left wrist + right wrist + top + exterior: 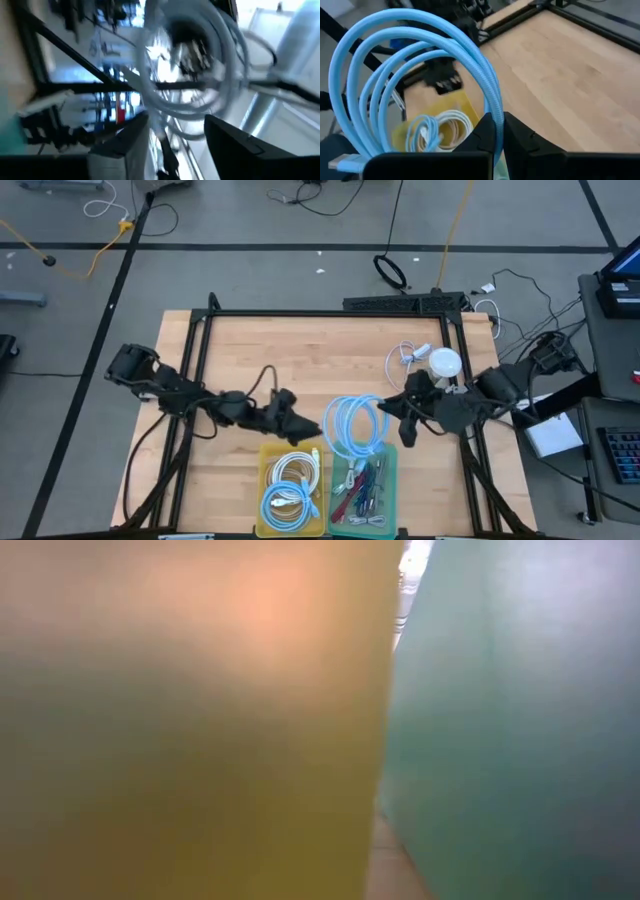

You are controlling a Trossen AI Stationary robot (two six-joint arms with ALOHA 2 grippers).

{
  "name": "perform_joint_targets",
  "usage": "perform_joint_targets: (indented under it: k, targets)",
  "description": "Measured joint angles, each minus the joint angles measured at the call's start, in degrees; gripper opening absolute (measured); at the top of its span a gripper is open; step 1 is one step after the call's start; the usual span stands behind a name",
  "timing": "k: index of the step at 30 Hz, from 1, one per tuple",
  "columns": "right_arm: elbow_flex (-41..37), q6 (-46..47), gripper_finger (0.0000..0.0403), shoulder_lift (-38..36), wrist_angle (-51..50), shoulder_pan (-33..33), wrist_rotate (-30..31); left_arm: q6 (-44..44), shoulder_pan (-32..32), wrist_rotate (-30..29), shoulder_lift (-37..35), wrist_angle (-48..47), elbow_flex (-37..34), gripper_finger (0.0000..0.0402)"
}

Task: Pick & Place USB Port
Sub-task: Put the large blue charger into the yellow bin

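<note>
the right end effector [499, 131] is clamped on a coiled light-blue usb cable [355, 425]: light, springy, floppy, best pinched across bundled loops. left end effector [300, 427] fingers: cannot tell.

Two bins: yellow bin [262, 480], green bin [388, 480]; two arms.

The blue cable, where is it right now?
In the high view the blue cable hangs coiled in the right gripper, just above the green bin, right of the yellow bin.
</note>
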Motion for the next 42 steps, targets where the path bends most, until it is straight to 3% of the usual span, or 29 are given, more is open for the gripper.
perform_joint_targets:
  k: [6,12,18,22,32,42]
  targets:
    - [0.0,-1.5,0.0006,0.0,-3.3,-2.6,-2.2,2.7,2.0,7.1,-0.1,-13.2,12.6,0.0235]
    - [0.0,-2.2,0.0006,1.4,-3.2,-4.4,-5.8,4.8,4.8,12.5,-0.1,-22.2,18.4,0.0246]
    - [0.0,-1.2,0.0006,5.6,-3.4,-7.2,-16.2,2.0,7.3,18.1,-0.1,-27.4,18.7,0.0246]
    - [0.0,-0.9,0.0006,7.9,-3.2,-7.6,-19.7,0.3,8.3,22.0,-0.1,-30.9,18.8,0.0246]
    - [0.0,-0.4,0.0006,8.2,-1.7,-8.7,-21.5,-0.2,9.0,29.0,-0.1,-39.7,18.8,0.0246]
    - [0.0,-0.6,0.0006,8.2,-2.9,-9.0,-22.9,-0.3,9.2,33.3,-0.1,-39.5,18.8,0.0246]
